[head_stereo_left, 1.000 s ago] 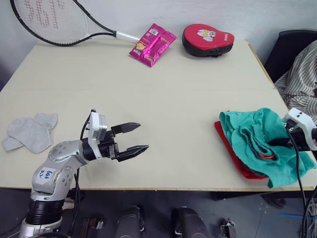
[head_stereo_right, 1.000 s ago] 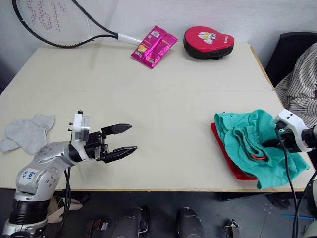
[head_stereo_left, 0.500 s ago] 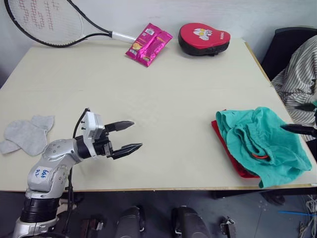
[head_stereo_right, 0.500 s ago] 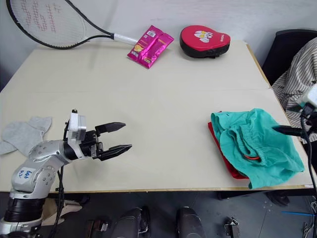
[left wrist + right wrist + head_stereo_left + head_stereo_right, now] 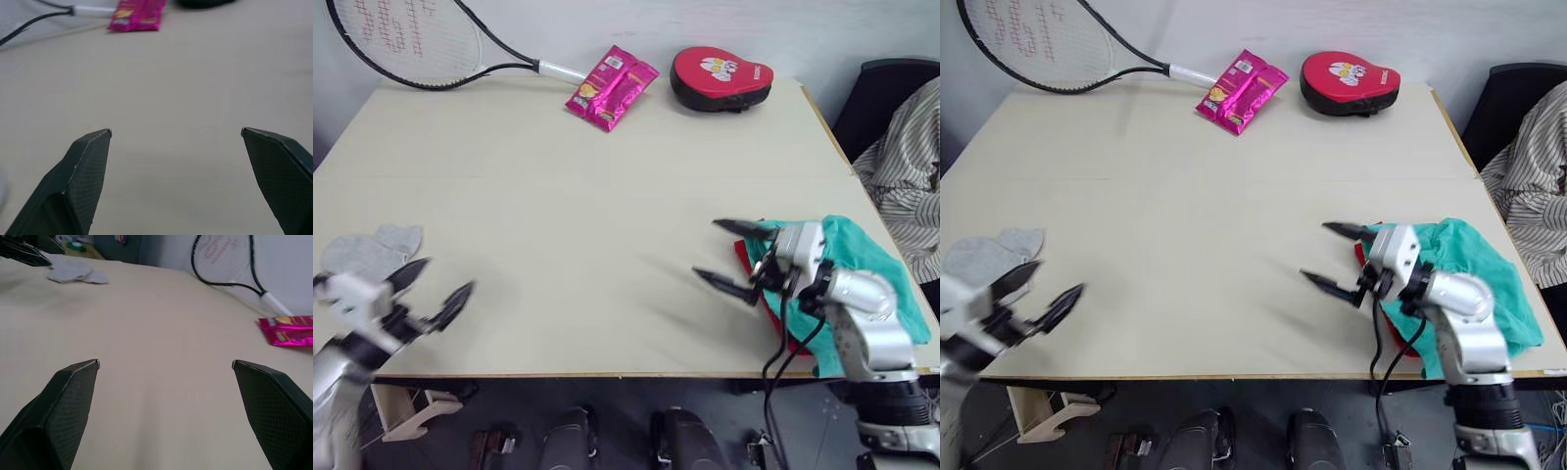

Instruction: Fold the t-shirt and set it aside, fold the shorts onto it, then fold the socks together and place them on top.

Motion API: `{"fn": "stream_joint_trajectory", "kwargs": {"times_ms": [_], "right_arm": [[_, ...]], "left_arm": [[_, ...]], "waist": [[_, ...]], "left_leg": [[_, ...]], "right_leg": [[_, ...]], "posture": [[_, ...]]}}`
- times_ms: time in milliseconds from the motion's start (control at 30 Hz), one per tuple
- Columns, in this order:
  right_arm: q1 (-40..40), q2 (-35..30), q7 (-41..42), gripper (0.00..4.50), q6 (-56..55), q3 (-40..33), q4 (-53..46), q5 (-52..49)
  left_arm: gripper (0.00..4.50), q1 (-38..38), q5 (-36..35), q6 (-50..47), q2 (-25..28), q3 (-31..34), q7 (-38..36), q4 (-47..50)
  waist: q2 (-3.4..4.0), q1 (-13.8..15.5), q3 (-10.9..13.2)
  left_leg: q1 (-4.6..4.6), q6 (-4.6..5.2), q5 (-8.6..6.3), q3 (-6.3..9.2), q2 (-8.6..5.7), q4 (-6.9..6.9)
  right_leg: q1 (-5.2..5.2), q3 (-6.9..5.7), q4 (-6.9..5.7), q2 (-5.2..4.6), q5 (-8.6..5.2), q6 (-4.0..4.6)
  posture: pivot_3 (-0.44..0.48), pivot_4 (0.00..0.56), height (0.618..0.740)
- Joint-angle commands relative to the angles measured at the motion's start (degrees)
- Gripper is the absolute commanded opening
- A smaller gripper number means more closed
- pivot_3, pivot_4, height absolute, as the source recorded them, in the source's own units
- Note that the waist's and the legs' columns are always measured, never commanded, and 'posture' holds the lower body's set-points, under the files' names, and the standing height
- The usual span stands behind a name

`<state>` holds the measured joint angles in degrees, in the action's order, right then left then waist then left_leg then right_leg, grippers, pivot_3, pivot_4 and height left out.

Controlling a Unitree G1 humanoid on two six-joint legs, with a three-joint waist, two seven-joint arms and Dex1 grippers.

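Pale beige, the surface [image 5: 607, 186] stretched out below the head camera, with a tennis racket [image 5: 421, 44] at its far left corner, a pink snack packet [image 5: 612, 86] beside the racket's handle and a red padded oval pad [image 5: 722, 78] further along the far edge. A striped cloth [image 5: 909, 171] hung off the right side, clear of the surface. The socks [image 5: 367, 250], light grey, lay together near the left edge toward the near corner. Just in front of them the left pincer [image 5: 435, 292] hovered over the near left corner, blurred, its two black fingers spread apart and empty. By the right edge, toward the near corner, the shorts [image 5: 867, 264] lay crumpled in a teal heap on top of the t-shirt [image 5: 783, 338], of which a thin red strip peeked out underneath. The right pincer [image 5: 729, 259] hung just beside that heap on its inner side, fingers wide apart, holding nothing.

From the left wrist, the two dark fingers [image 5: 83, 181] stood widely parted over bare surface, the pink packet [image 5: 137, 12] far ahead.

From the right wrist, the fingers [image 5: 66, 411] were likewise parted over bare surface, with the socks [image 5: 76, 271], the racket [image 5: 225, 262] and the packet [image 5: 288, 330] beyond.
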<state>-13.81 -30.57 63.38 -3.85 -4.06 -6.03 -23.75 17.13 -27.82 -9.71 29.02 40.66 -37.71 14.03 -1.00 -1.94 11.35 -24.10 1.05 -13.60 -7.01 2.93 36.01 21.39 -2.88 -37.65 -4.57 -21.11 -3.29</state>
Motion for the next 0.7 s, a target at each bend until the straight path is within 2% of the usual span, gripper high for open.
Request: {"fn": "stream_joint_trajectory", "kwargs": {"times_ms": [33,133,233,333,400,533,600,700], "right_arm": [[0.85,1.44,3.68,4.44,-12.07,1.54,3.9,2.45],[0.9,3.35,2.69,4.44,-16.15,2.06,7.5,3.44],[1.68,4.64,1.67,4.44,-16.08,3.12,7.25,2.92],[2.92,5.29,1.8,4.44,-15.48,4.77,5.51,2.29],[2.87,5.33,1.65,4.44,-14.94,5.37,5.15,2.1],[0.57,6.01,-1.72,4.44,-9.23,5.04,2.17,-0.68],[-1.15,5.52,-1.65,4.44,-8.24,5.08,1.79,-1.01],[-2.96,5.41,-1.78,4.44,-7.34,5.27,1.95,-1.0]], "left_arm": [[4.5,8.07,-1.83,0.17,-5.15,10.35,6.56,0.93],[4.5,13.91,-2.8,-2.63,-8.89,16.17,12.48,-0.52],[4.5,17.2,-2.23,-7.74,-8.87,17.55,16.24,-1.46],[4.5,16.06,-3.03,-12.36,-7.12,18.73,20.58,-0.94],[4.5,13.57,-7.63,-15.66,-5.51,19.56,21.21,1.39],[4.5,8.27,-11.05,-24.83,2.67,16.06,22.48,5.83],[4.5,2.17,-11.52,-31.21,8.16,13.34,25.98,5.48],[4.5,-13.26,-7.4,-38.76,17.29,3.21,30.37,-2.72]], "waist": [[-0.13,-0.16,-0.07],[-0.46,-0.23,-0.25],[-0.68,0.18,-0.32],[-0.82,0.51,-0.41],[-0.9,0.52,-0.46],[-0.95,0.17,-0.49],[-0.84,0.17,-0.46],[-0.77,0.33,-0.48]], "left_leg": [[0.0,0.01,0.0,0.0,0.0,0.02],[0.2,0.0,0.01,0.03,0.02,0.03],[0.78,-0.38,-0.24,0.11,0.04,-0.1],[0.88,-0.44,-0.33,0.15,0.05,-0.21],[0.88,-0.45,-0.34,0.16,0.04,-0.35],[0.87,-0.54,-0.31,0.17,0.05,-0.48],[0.89,-0.58,-0.29,0.17,0.04,-0.51],[0.98,-0.66,-0.22,0.17,0.01,-0.57]], "right_leg": [[-0.01,0.0,0.03,0.0,0.0,0.0],[-0.16,0.0,0.02,0.01,0.0,0.01],[-0.76,-0.04,0.23,0.0,-0.05,0.12],[-0.86,-0.05,0.34,-0.08,-0.13,0.26],[-0.84,-0.07,0.4,-0.12,-0.17,0.34],[-0.8,-0.1,0.39,-0.15,-0.2,0.41],[-0.78,-0.11,0.34,-0.14,-0.21,0.44],[-0.78,-0.14,0.21,-0.13,-0.22,0.46]], "posture": [[0.0,0.15,0.74],[0.0,0.15,0.74],[0.0,0.15,0.74],[0.0,0.15,0.74],[0.0,0.15,0.74],[0.0,0.15,0.74],[0.0,0.15,0.74],[0.0,0.15,0.74]]}}
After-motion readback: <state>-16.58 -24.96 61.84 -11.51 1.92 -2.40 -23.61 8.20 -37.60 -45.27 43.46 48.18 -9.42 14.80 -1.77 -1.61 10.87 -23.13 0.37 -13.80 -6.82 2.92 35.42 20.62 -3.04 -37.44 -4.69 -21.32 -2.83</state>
